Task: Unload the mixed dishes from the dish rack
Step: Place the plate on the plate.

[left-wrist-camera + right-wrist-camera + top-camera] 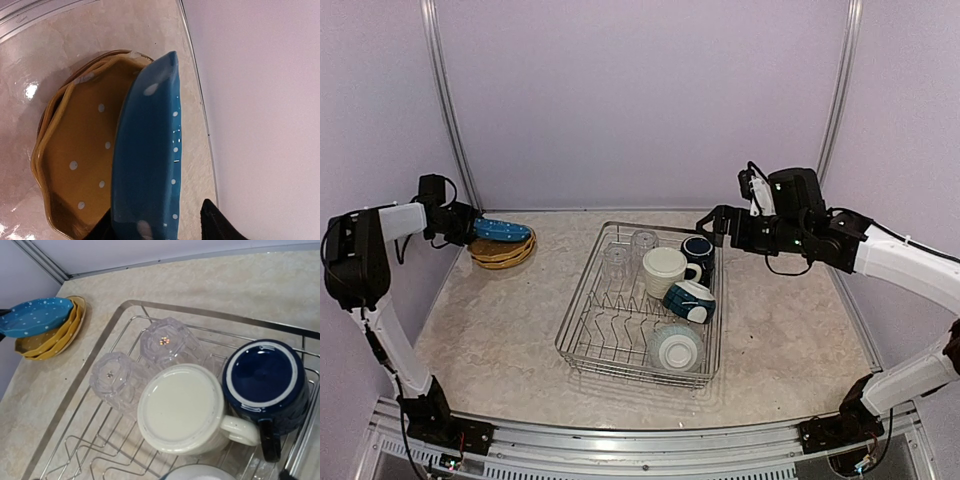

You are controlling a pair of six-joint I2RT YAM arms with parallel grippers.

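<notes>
My left gripper (473,227) is letting go of the blue plate (505,231), which is tilted over the yellow plates (502,257), left of the rack (573,303). The right gripper (712,225) hangs over the rack's far right corner; it is fully open. Mugs (180,407) and glasses (165,340) sit inside the rack.

Dish rack (610,330): bright metal wire. Blue plate (150,160), yellow plates (80,160): glossy glazed ceramic (white-speckled). Tumblers (165,340): clear faceted glass. Tabletop (490,330): smooth, marbled, slight sheen.

Left pincer (468,226), far left of the worktop (490,330): a plate (147,165) being released from it, tilted over the plate stack (75,145) right below. Right pincer (712,222) hangs above the dish rack's (576,302) far right corner, mug (265,372) beneath, second mug (180,407) and two tumblers (167,340) leftward.
</notes>
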